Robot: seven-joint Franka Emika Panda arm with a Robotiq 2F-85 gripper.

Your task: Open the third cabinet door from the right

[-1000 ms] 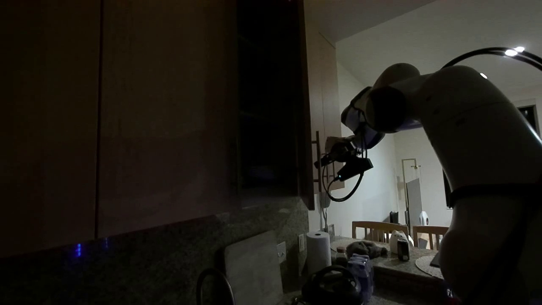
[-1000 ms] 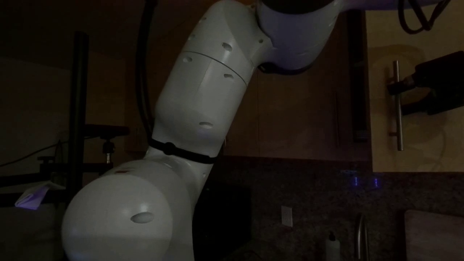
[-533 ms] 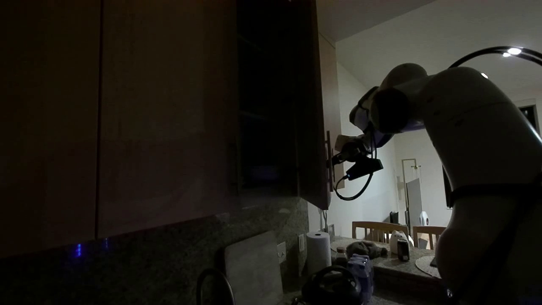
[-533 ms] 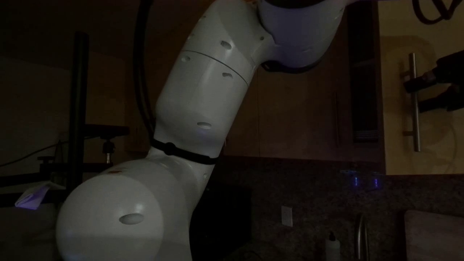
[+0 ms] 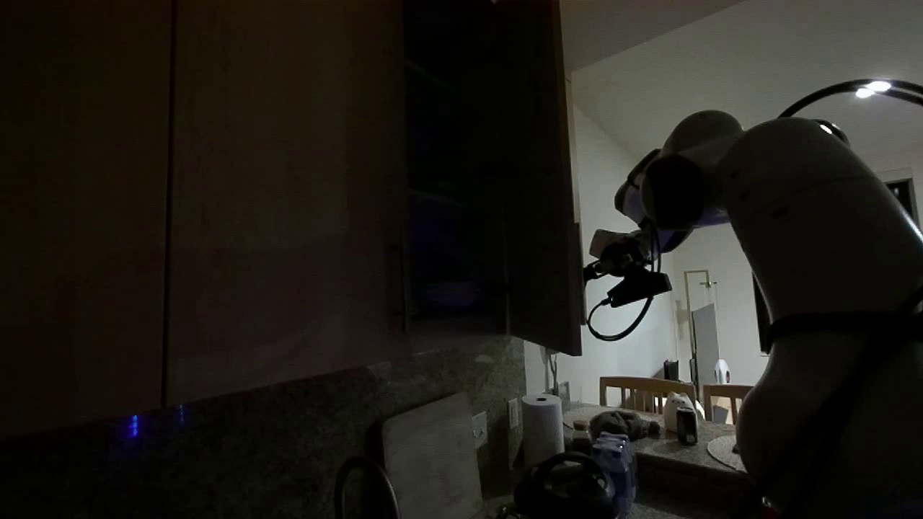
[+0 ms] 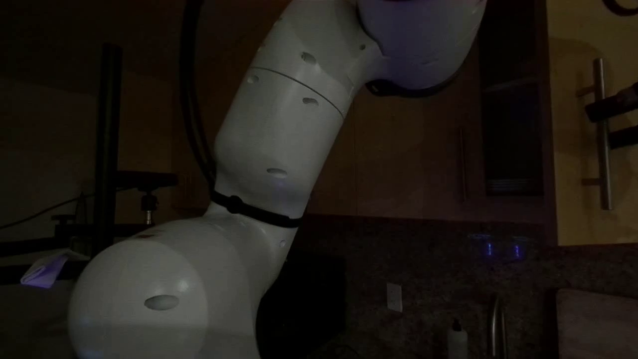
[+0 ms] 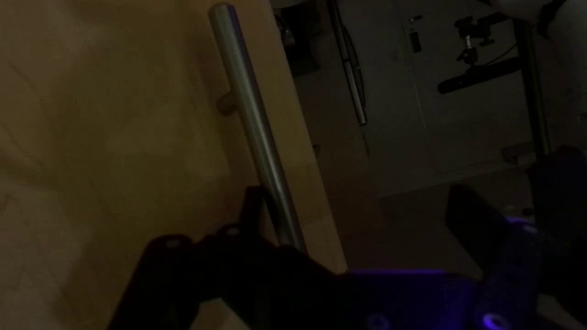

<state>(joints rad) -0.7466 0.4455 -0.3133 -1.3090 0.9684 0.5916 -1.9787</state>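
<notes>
1. Pincer (image 7: 355, 190), wide and unclamped: one finger (image 7: 251, 211) at the handle (image 7: 257, 123), apparently hooked behind it, the opposite one well apart. Likely failure: slippage, caused by a pull off the proper arc.
2. Cable loop (image 5: 613, 339) slung beneath; possible snag on the handle during further swing.
3. Third cabinet door from the right (image 6: 573, 129), partly swung out, well above the wall-side edge of the table (image 5: 652, 448); possible drift shut after a lost hook.
4. Cabinet interior (image 6: 513, 119), dark; probable dishes (image 6: 513, 186) low inside.
5. Paper-towel roll (image 5: 542, 432) near the wall-side edge; dark can (image 5: 687, 427) toward the far edge; chairs (image 5: 647, 384) beyond, all below the probable swing.
</notes>
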